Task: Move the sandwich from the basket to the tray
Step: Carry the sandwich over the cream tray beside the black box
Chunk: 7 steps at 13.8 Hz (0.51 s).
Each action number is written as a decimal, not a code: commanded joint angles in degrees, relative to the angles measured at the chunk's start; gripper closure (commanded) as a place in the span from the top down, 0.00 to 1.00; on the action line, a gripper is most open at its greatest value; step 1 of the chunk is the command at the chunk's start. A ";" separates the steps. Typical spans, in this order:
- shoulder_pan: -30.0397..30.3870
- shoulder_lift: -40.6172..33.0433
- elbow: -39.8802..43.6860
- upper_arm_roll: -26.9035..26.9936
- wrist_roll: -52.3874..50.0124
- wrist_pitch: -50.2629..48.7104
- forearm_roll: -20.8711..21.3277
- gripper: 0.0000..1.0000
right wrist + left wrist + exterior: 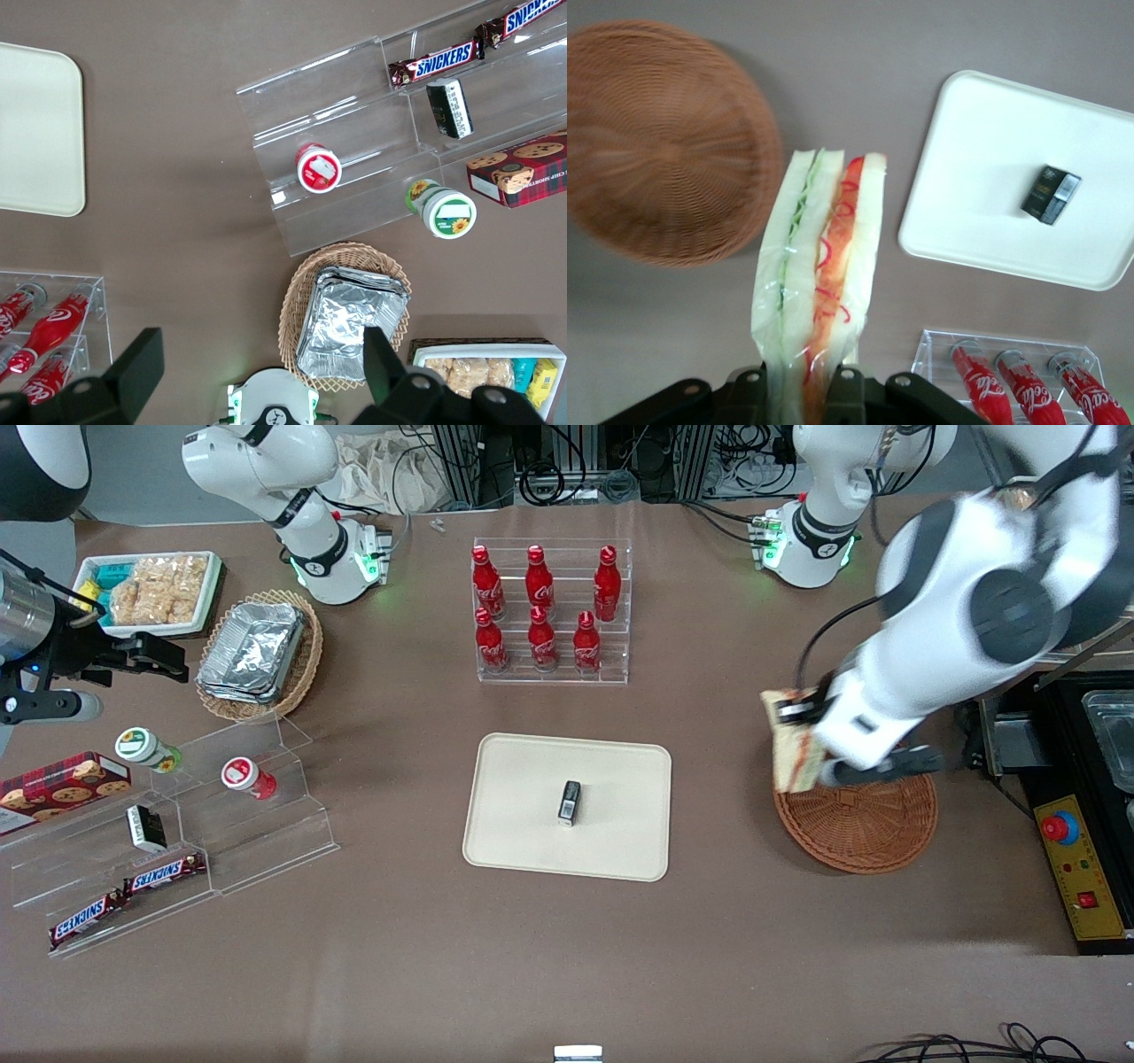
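Note:
My left gripper [802, 731] is shut on the sandwich [793, 755], a plastic-wrapped white-bread wedge with red and green filling, and holds it above the table at the edge of the reddish-brown wicker basket [864, 824]. In the left wrist view the sandwich [819, 266] hangs from the gripper [804, 390], clear of the basket [660, 146], which holds nothing. The cream-beige tray [532, 797] lies flat at the table's middle, with a small dark box [570, 802] on it. The tray [992, 186] and the box [1051, 195] also show in the left wrist view.
A clear rack of red cola bottles [549, 611] stands farther from the front camera than the tray. Toward the parked arm's end are a tan basket of foil trays [257, 651], a white tray of snack packets [151, 593] and an acrylic shelf [177, 833] with snacks.

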 commanded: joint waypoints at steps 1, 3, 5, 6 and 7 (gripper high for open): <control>-6.21 9.88 4.31 0.22 0.57 5.12 0.09 0.00; -9.05 17.35 7.21 0.14 -4.51 10.22 3.24 0.00; -11.86 21.68 7.49 0.13 -5.94 14.44 5.71 0.00; -12.04 23.09 7.31 0.13 -6.11 15.68 5.72 0.00; -12.31 24.75 7.48 0.13 -6.46 16.82 5.72 0.00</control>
